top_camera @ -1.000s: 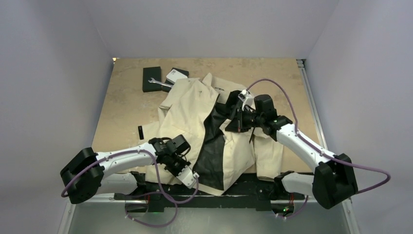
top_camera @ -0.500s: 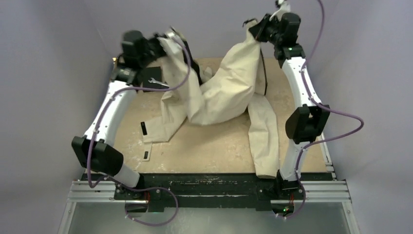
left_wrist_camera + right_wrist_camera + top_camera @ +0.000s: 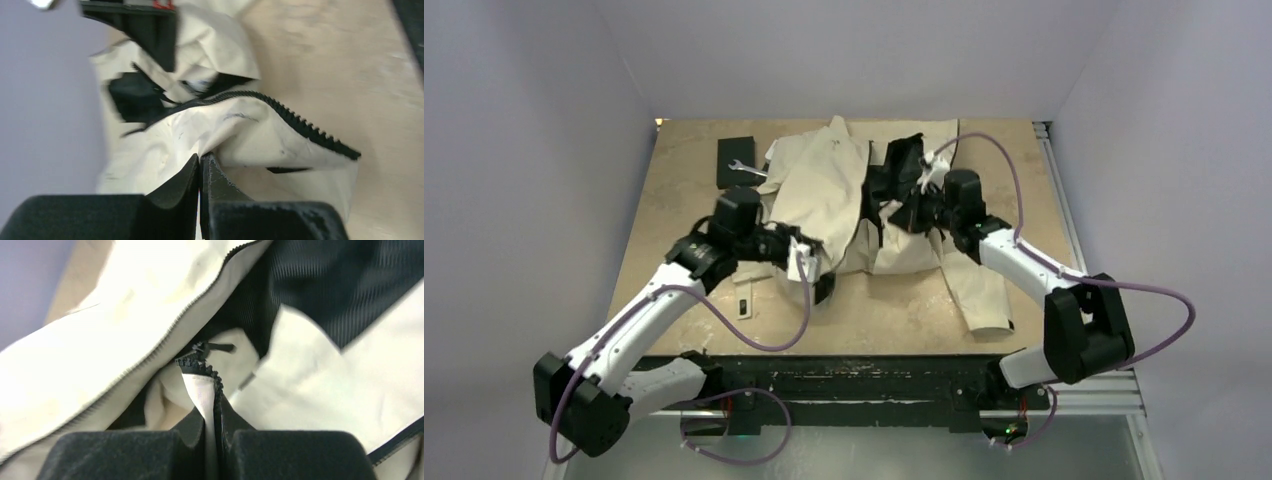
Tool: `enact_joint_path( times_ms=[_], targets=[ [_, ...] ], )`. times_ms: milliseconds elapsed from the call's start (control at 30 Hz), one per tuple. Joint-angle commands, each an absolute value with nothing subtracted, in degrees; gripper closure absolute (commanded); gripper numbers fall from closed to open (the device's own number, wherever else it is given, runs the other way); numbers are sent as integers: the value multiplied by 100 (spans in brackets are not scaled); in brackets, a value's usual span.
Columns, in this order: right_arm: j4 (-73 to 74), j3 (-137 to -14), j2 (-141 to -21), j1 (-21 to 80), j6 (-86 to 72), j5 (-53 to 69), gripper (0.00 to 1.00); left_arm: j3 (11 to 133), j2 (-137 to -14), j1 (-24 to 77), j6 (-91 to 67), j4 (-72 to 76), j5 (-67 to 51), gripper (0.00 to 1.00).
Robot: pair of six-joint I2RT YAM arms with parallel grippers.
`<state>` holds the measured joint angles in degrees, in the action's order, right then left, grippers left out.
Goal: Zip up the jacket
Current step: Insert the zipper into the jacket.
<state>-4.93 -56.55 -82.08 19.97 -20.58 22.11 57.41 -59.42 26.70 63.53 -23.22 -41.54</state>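
The cream jacket lies crumpled at the back middle of the table, black lining showing, one sleeve trailing toward the front right. My left gripper is shut on the jacket's near left edge; in the left wrist view the jaws pinch cream fabric just below a black toothed zipper edge. My right gripper is shut on the opposite front edge. Its jaws clamp the fabric strip with zipper teeth, and the zipper slider sits just beyond.
A black box with a small wrench partly on it lies at the back left, next to the jacket. A small dark piece rests on the tabletop near the left arm. Walls close in on three sides.
Half a second ago both arms held the jacket high at the back. Now they have come down and the jacket lies on the table, each gripper still gripping an edge.
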Motion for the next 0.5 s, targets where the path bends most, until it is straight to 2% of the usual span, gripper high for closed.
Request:
enact_joint_path(
  times_ms=[0,167,233,333,367,433,467],
  targets=[
    [-1062,-4743,-7435,2004,-2289,2710,100,5201,-6235,3146,7049,-3063,-4554,100],
    [-712,-4092,-6843,2004,-1997,3465,100,4950,-6519,3487,7569,-3127,-4492,100],
    [-716,-3771,-6740,2012,-1943,3687,100,4756,-6432,3580,7474,-2911,-4425,85],
    [-811,-3329,-6693,2036,-1766,4085,100,4319,-6112,3604,7333,-2633,-4297,80],
    [-796,-3259,-6720,2050,-1692,4155,100,4165,-5981,3609,7349,-2603,-4275,73],
    [-812,-3259,-6840,2189,-1670,4299,100,3894,-5753,3614,7282,-2547,-4293,52],
    [-743,-3339,-6921,2290,-1638,4255,100,3783,-5659,3624,7247,-2544,-4321,49]
  ],
)
